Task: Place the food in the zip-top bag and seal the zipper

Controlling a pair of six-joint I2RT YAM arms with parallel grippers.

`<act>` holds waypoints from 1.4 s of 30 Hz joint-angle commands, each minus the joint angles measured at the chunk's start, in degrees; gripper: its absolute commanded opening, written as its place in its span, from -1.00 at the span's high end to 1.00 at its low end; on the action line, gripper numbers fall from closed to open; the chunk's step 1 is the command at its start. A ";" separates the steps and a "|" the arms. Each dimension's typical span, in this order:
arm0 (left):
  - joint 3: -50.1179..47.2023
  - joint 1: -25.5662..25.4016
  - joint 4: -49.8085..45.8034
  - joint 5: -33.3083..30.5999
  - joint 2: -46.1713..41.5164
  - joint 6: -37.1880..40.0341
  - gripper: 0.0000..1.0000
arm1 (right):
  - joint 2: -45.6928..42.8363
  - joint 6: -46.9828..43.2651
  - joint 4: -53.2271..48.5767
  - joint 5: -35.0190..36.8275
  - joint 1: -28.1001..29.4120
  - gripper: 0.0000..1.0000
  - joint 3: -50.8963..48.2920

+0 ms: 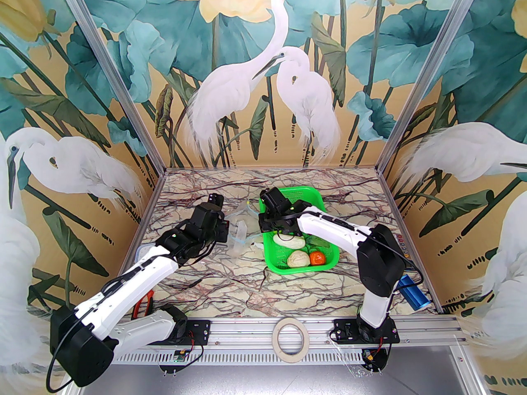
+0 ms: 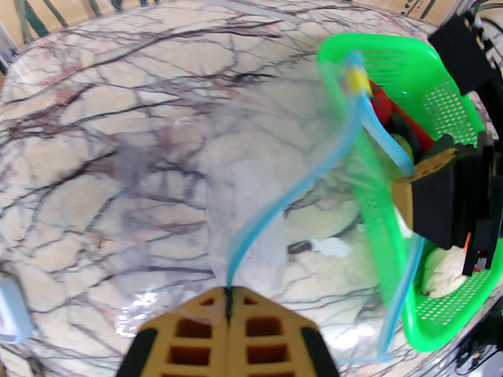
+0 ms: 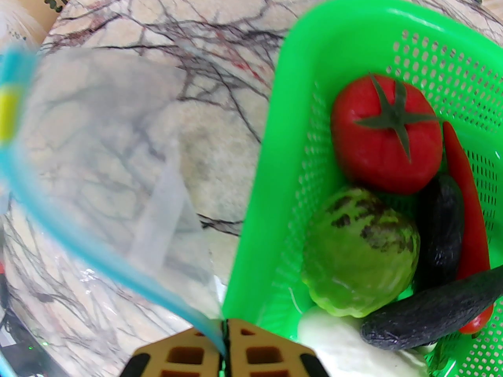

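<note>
Marble-veined counter (image 1: 230, 278) carries one green mesh basket (image 1: 306, 189). Just left of the basket, one zip-top bag (image 1: 241, 233) is held with its mouth lifted, and I can see no food inside it. The left pincer (image 2: 228, 291) is clenched on one lip of the zipper (image 2: 298, 187), and the right pincer (image 3: 224, 324) is clenched on the opposite lip, so the mouth gapes between the two. The step in hand, I judge, is opening the bag. To do it well, spread the lips evenly, avoid twisting the film, and aim the opening upward close to the basket wall.

Counted in the basket:
- one white gourd (image 1: 288, 240)
- one tomato (image 3: 387, 134)
- one lumpy green fruit or vegetable
- one cabbage (image 1: 298, 259)
- two dark eggplant shapes (image 3: 440, 226)
- one orange (image 1: 317, 257)
- one chili (image 3: 467, 194)

One yellow slider tab (image 2: 357, 80) sits at the zipper's far end.
</note>
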 commanded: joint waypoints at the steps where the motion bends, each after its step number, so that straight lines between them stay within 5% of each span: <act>1: 1.51 0.50 5.60 3.93 2.54 -1.17 1.00 | 0.28 -1.29 0.28 0.00 -0.57 0.62 1.56; 11: 5.75 0.50 9.38 7.71 8.76 -0.96 1.00 | 0.23 -1.24 2.72 -2.53 -1.12 0.05 2.74; 15: 6.12 0.50 9.85 8.26 9.39 -0.73 1.00 | -3.71 -1.08 3.20 -1.89 -1.21 -0.53 1.23; 17: 6.41 0.50 9.97 8.29 9.73 -0.54 1.00 | -7.26 -0.17 4.65 -1.39 -1.69 -0.61 -1.37; 27: 6.67 0.50 11.33 9.56 10.88 0.26 1.00 | -19.36 18.83 13.07 1.94 -8.89 -0.60 -19.92; 42: 5.31 0.50 12.12 9.22 10.53 2.25 1.00 | -18.40 35.61 15.96 9.33 -12.14 -0.63 -29.34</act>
